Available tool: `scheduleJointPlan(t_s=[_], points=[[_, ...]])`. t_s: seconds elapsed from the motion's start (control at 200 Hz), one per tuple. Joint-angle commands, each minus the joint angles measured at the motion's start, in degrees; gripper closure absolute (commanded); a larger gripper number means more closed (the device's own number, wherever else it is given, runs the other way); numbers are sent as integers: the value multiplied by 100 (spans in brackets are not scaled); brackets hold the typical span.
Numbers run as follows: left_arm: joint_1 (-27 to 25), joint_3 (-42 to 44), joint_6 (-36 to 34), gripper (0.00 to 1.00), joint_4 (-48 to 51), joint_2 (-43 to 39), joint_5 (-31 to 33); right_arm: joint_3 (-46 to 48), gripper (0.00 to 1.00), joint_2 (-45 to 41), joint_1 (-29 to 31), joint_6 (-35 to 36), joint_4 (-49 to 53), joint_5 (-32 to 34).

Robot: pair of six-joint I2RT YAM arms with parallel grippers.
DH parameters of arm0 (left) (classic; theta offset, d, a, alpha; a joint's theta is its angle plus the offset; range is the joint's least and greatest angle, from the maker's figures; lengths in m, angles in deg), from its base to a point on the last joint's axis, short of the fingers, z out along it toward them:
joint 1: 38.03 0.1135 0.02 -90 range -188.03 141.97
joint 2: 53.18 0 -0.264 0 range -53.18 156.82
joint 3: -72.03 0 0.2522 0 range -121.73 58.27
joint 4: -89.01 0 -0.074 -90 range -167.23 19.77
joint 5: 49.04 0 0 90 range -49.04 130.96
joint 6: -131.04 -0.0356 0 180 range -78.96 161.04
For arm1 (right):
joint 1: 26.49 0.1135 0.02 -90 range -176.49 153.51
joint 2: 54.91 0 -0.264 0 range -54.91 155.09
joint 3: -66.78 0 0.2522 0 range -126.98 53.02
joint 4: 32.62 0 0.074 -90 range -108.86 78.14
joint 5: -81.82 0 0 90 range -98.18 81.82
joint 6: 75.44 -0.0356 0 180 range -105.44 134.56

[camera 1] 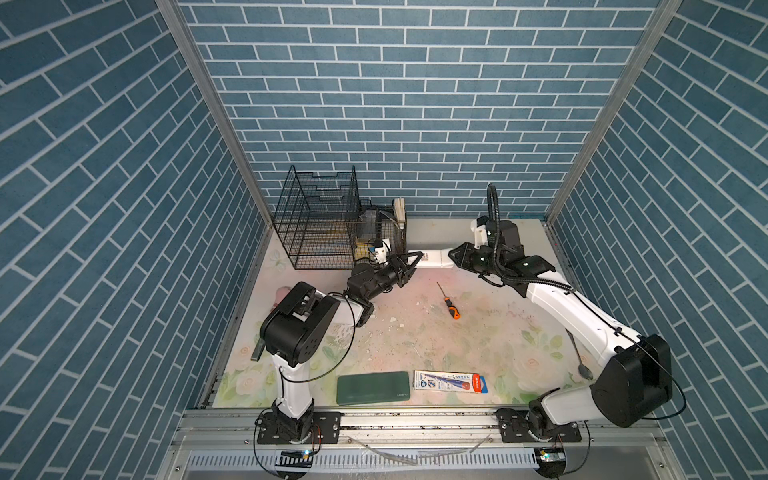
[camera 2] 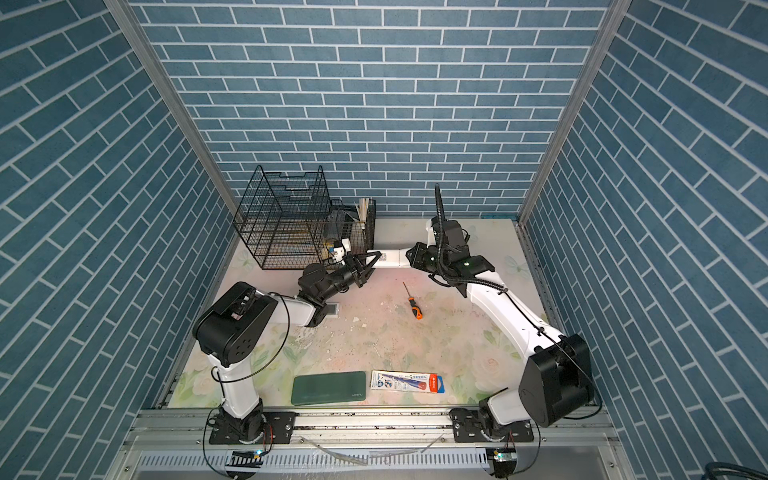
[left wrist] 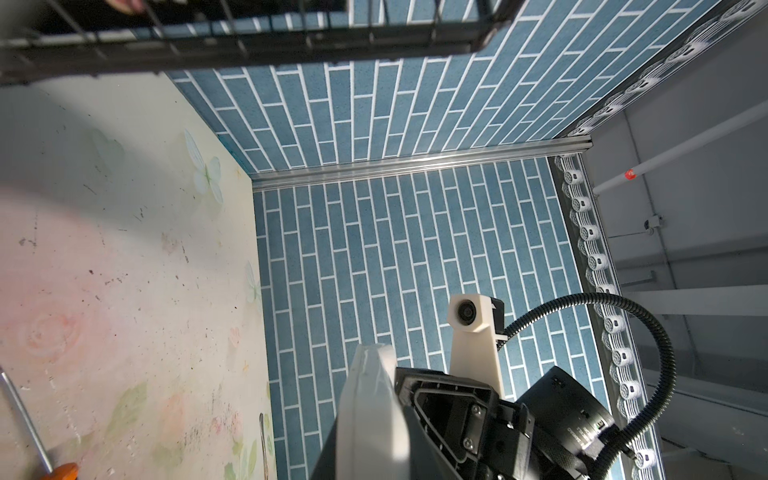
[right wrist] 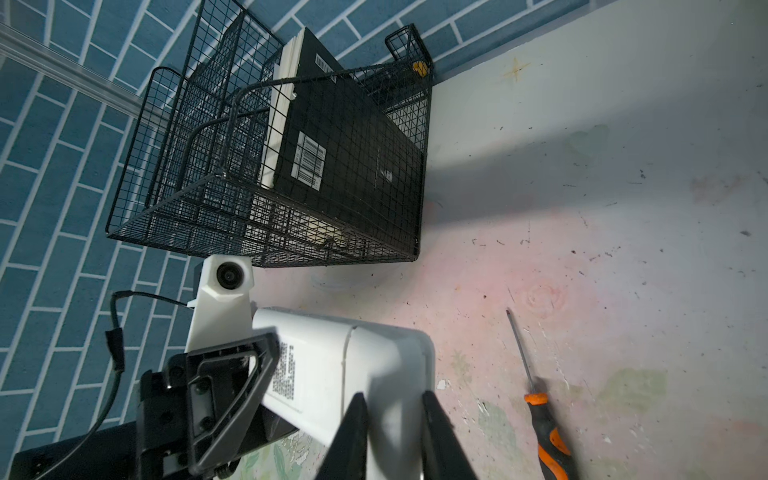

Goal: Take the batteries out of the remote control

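Left gripper: closed on one end of the remote control, pinching it across its thin side. Right gripper: its two black fingers flank the opposite end, and you can read that as a grip too, so the white body hangs level between both arms, clear of the surface and just in front of the wire basket. The face turned to the right wrist view carries a printed label and a seam across the shell, probably the edge of the battery cover. No batteries show in any view; judge them to be inside, behind that cover. Handling note: the remote looks light and stiff, with a smooth plastic shell that could slide under a skewed pinch, so keep one hold firm on the end away from the seam while the other works the cover. The cells should be small, hard, slick and quick to roll; take each across the middle of its barrel. The orange-handled screwdriver lies on the surface well apart from both arms.
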Motion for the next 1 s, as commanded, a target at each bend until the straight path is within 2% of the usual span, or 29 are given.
scheduleJointPlan(t_s=[0.0,0.505,0.81,0.99], points=[[-19,-35,-49,100,-256,109,-140,123,78,-103,16,-52,-115,-237],[-20,-104,-40,100,-256,127,-149,103,80,20,2,-96,-192,-442],[-19,-210,-24,100,-256,144,-151,111,75,134,7,-149,-308,-595],[-24,-237,-19,100,-256,144,-140,114,76,185,7,-212,-420,-685]])
